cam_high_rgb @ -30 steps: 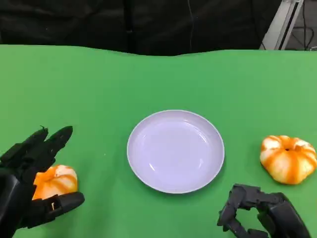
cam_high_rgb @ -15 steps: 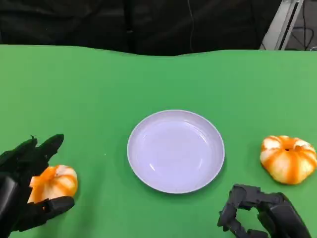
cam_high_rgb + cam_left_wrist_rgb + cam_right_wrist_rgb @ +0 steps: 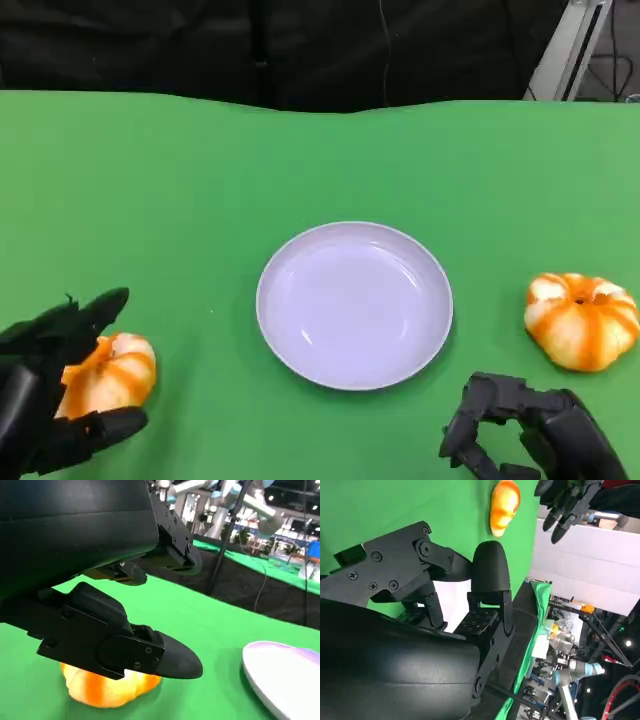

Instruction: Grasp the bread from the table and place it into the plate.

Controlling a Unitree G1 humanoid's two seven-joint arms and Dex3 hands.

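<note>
Head view: a green desk (image 3: 200,170) carries a white plate (image 3: 355,304) at its centre. One orange-striped bread (image 3: 583,320) lies right of the plate. Another bread (image 3: 108,372) lies left of the plate, bracketed by the left hand (image 3: 45,395), fingers spread, not clasping. The right hand (image 3: 525,432), curled on nothing, rests below the plate. The loose bread could squirt sideways if fingers close unevenly.

Green table cover (image 3: 320,150); black curtain (image 3: 250,45) along its far edge. Metal frame (image 3: 565,50) far corner. Bright overhead lights (image 3: 270,497) beyond.
</note>
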